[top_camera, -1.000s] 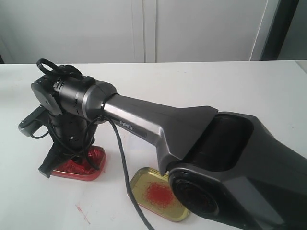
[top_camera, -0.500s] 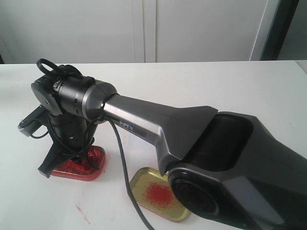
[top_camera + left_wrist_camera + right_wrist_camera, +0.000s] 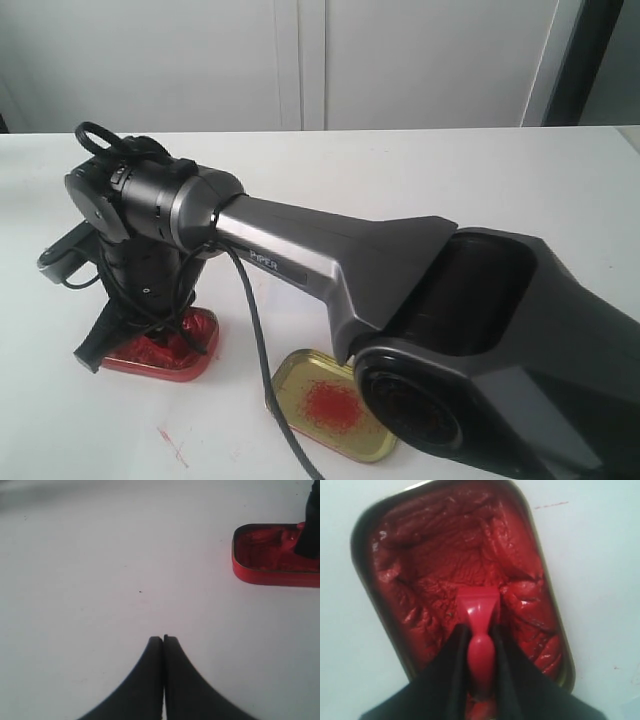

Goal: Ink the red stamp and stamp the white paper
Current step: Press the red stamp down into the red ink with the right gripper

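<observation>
The red stamp (image 3: 478, 625) sits between the fingers of my right gripper (image 3: 479, 630), which is shut on its rounded knob. Its square base points down into the red paste of the open ink tin (image 3: 440, 565); whether it touches the paste I cannot tell. In the exterior view the right arm reaches across to the left, its gripper (image 3: 130, 330) over the ink tin (image 3: 190, 345); the stamp is hidden there. My left gripper (image 3: 163, 639) is shut with nothing in it, hovering over bare table a short way from the ink tin (image 3: 272, 555). The white paper is out of view.
A gold rounded rectangular lid (image 3: 325, 405) with a red smear lies on the white table (image 3: 420, 180) near the front, right of the ink tin. A faint red streak (image 3: 172, 445) marks the table in front of the tin. The right arm's bulk (image 3: 480, 340) fills the lower right.
The right gripper and the ink tin's visible end have shifted slightly left in the exterior view. Nothing else has moved.
</observation>
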{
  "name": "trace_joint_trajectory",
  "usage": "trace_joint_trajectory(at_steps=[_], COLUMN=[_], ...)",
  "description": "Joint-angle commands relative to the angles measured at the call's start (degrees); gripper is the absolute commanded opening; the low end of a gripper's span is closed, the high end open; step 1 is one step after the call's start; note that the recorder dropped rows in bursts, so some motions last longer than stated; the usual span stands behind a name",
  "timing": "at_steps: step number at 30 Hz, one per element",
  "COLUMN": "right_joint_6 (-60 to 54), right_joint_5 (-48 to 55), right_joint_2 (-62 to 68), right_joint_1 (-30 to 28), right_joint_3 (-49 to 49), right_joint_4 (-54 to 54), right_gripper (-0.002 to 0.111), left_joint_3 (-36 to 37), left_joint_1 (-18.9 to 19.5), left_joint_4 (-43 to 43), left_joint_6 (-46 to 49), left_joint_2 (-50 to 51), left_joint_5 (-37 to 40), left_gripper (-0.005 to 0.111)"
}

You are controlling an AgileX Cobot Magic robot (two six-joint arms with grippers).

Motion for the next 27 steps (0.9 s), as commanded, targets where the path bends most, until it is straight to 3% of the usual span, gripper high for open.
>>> trace_joint_trajectory(at_steps=[1,27], right_joint_6=[1.37,4.80], right_joint_5=[0.42,0.42], right_joint_2=[-2.12,-3.21], right_joint_1=[-0.10,-1.63], right_joint_3=[0.41,0.59], right_joint_4=[0.53,1.25], right_gripper=[0.000,0.000], left_joint_3=[0.58,0.58], left_joint_1=[0.12,0.12], left_joint_4=[-0.03,-0.03], left_joint_6=[-0.01,-0.01], left_joint_2=[-0.27,-0.27], left_joint_5=[0.40,0.40], left_gripper=[0.000,0.000])
